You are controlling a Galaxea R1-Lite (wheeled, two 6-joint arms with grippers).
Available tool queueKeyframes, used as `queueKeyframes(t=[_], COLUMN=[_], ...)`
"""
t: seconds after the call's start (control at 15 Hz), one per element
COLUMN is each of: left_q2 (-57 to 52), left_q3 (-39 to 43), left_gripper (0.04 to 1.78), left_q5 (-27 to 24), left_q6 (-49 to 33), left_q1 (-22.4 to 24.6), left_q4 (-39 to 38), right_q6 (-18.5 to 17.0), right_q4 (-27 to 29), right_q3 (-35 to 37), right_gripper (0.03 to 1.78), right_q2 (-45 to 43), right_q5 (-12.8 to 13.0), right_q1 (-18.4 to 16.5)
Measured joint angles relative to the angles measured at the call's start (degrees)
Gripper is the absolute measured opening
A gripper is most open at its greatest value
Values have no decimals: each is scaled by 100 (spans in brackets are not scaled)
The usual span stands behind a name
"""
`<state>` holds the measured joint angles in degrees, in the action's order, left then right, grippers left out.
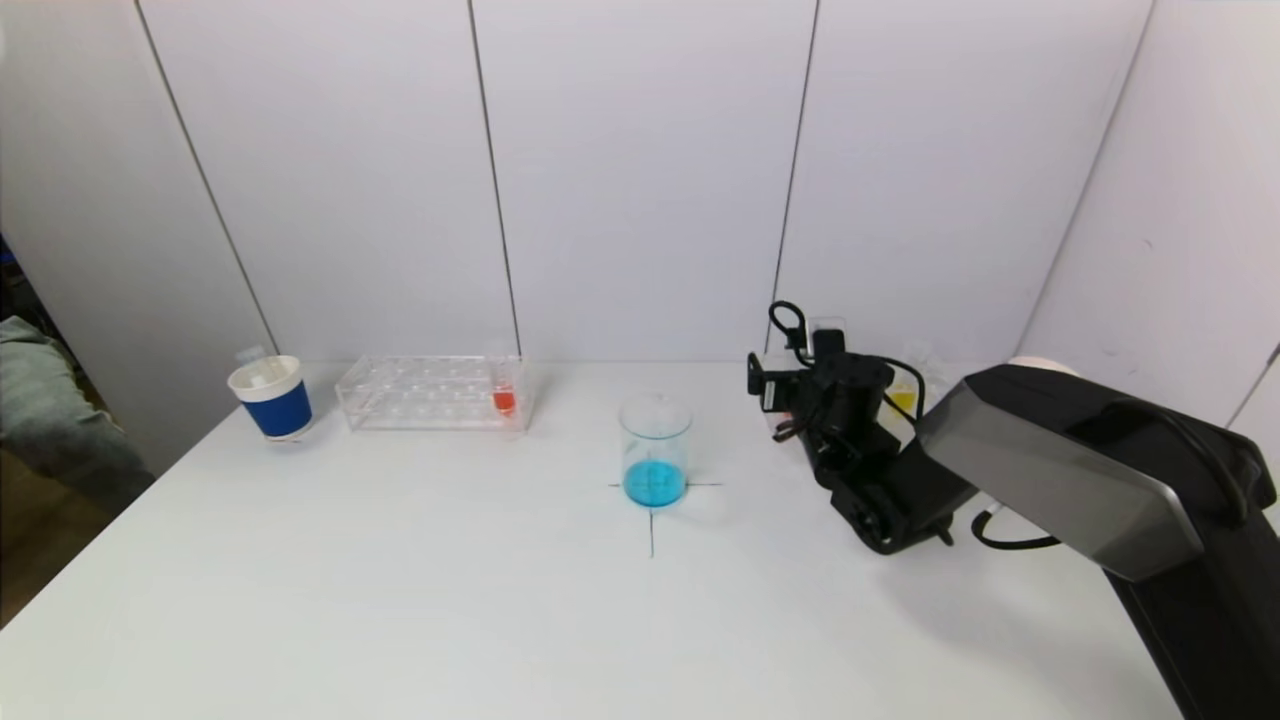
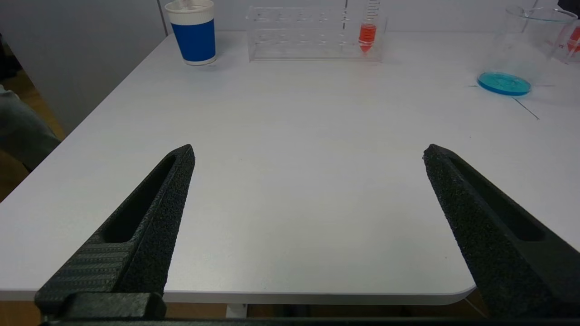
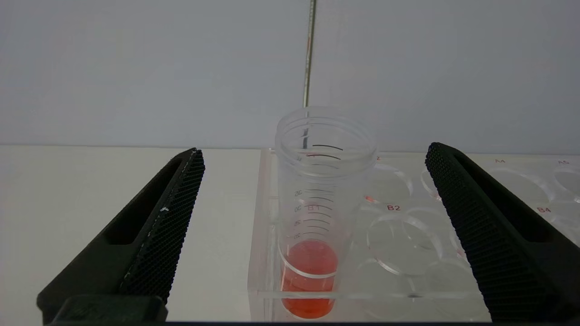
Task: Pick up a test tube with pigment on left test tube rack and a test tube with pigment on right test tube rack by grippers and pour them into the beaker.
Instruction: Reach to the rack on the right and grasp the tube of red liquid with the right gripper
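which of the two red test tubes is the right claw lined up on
The red tube in the right rack, standing in the slot marked B1 between the open right claw fingers. The other red tube stands in the left rack, no claw near.

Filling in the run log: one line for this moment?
right gripper: open, facing red tube in right rack | left gripper: open, idle | beaker: blue liquid

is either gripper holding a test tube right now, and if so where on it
Nothing is held. The right gripper is open either side of the red-pigment tube in the right rack, not touching. The left gripper is open over bare table.
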<state>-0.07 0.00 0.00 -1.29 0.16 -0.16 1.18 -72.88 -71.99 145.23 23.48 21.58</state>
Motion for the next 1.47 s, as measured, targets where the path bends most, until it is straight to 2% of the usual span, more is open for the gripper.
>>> queueKeyframes(t=[0.73, 0.87, 1.0, 1.27, 1.33, 1.47], left_q2=[0, 0, 0, 0, 0, 0], left_q3=[0, 0, 0, 0, 0, 0], left_gripper=[176, 176, 176, 176, 176, 176], left_q5=[0, 0, 0, 0, 0, 0], left_q6=[2, 2, 0, 0, 2, 0], left_q1=[0, 0, 0, 0, 0, 0], left_q4=[0, 0, 0, 0, 0, 0], right_q6=[29, 27, 27, 29, 27, 29], right_q4=[-20, -20, -22, -20, -17, -17], right_q3=[-43, -43, -43, -43, -43, -43], right_gripper=[174, 160, 135, 63, 53, 50], right_q2=[28, 28, 28, 28, 28, 28], right_q5=[22, 39, 46, 48, 48, 48], right_q1=[11, 11, 11, 11, 16, 16])
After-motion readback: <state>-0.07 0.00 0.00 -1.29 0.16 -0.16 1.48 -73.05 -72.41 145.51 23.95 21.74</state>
